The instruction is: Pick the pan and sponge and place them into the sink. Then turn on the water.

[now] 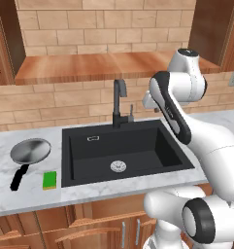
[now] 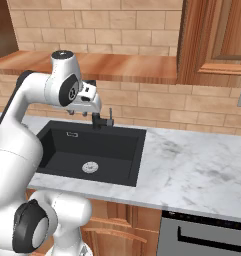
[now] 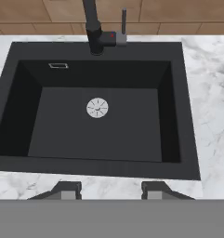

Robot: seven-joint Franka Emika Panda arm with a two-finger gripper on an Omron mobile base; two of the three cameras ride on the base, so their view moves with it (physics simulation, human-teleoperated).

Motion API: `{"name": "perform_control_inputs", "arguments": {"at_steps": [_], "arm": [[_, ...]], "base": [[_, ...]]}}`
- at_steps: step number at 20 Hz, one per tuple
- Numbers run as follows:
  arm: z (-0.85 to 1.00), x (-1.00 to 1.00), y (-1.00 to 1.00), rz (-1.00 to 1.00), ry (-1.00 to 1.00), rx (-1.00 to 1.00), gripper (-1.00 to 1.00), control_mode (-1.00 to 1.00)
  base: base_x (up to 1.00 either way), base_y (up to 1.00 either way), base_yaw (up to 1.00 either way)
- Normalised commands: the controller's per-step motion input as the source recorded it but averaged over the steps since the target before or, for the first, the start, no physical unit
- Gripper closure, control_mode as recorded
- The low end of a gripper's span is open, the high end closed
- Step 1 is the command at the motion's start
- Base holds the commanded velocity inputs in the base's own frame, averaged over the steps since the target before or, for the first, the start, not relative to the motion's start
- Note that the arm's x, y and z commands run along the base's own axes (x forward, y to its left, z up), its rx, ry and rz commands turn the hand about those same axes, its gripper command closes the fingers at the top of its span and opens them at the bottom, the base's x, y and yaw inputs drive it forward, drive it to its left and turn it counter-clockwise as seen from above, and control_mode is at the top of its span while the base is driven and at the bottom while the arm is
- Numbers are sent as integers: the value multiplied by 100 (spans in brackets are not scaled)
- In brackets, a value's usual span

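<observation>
One white-grey marble worktop (image 3: pixel 211 93), spread beneath the tool (image 3: pixel 109 190) and out to both sides of it. Set into it, directly below and ahead of the tool, the matte black sink (image 3: pixel 62 125), with a round silver drain (image 3: pixel 97 108) in its floor. Beyond the sink's far rim, facing the tool, the dark faucet (image 3: pixel 92 28), upright. Well off to the tool's left, on the worktop outside the sink, the pan (image 1: pixel 30 150), black handle pointing toward the front edge. Just beside that handle, between it and the sink's left rim, the green sponge (image 1: pixel 49 180), lying flat. Tool tips parted, nothing between them, hovering above the sink's near rim.
</observation>
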Motion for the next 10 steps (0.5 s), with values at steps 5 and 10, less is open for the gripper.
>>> {"name": "perform_control_inputs", "arguments": {"at_steps": [5,10], "arm": [[-2,0,14,0,0,0,-100,-100],[-9,-7,34,0,0,0,-100,-100]], "base": [[0,0,0],[0,0,0]]}}
